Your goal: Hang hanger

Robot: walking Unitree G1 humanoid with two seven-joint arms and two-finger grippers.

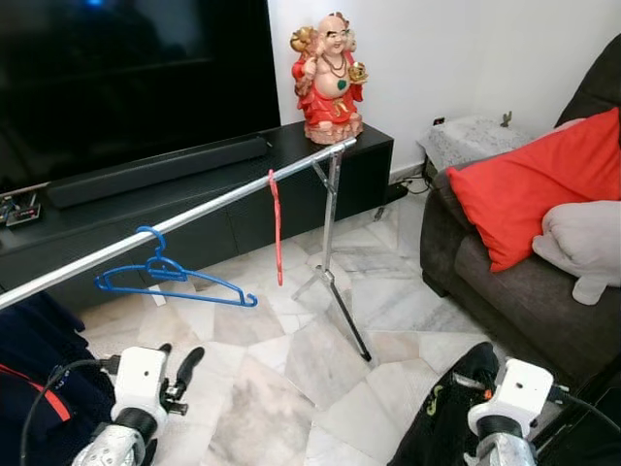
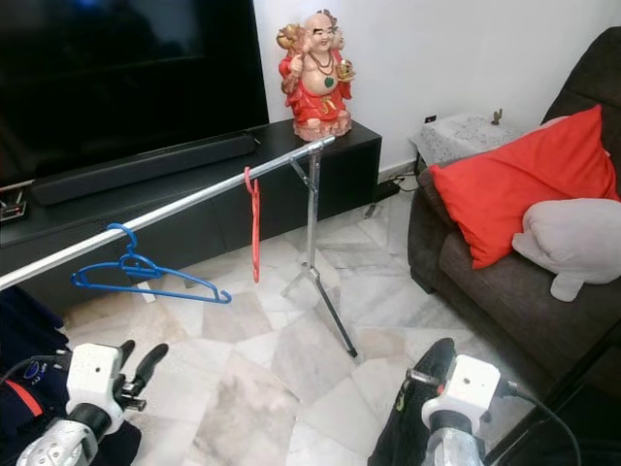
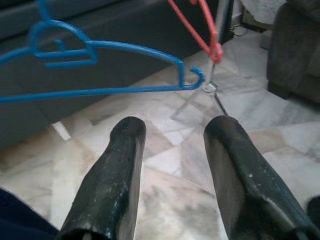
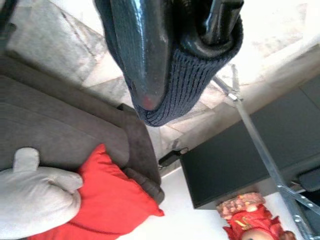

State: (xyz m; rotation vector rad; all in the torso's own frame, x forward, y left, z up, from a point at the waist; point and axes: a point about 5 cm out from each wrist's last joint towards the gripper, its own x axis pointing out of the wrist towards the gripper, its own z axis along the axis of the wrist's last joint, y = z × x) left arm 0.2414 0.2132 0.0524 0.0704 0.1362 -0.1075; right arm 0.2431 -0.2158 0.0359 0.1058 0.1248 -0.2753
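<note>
Blue hanger [image 1: 175,275] on rail [image 1: 194,214], left jaws [image 3: 172,175] apart

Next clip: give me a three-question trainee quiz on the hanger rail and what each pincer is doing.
1. True or false: the blue hanger hangs on the rail.
2. Which pincer grips dark knitted fabric? A) left pincer B) right pincer
3. Fill in: the second hanger on the rail is ____ in colour.

Key: 1 true; 2 B; 3 red.
</note>
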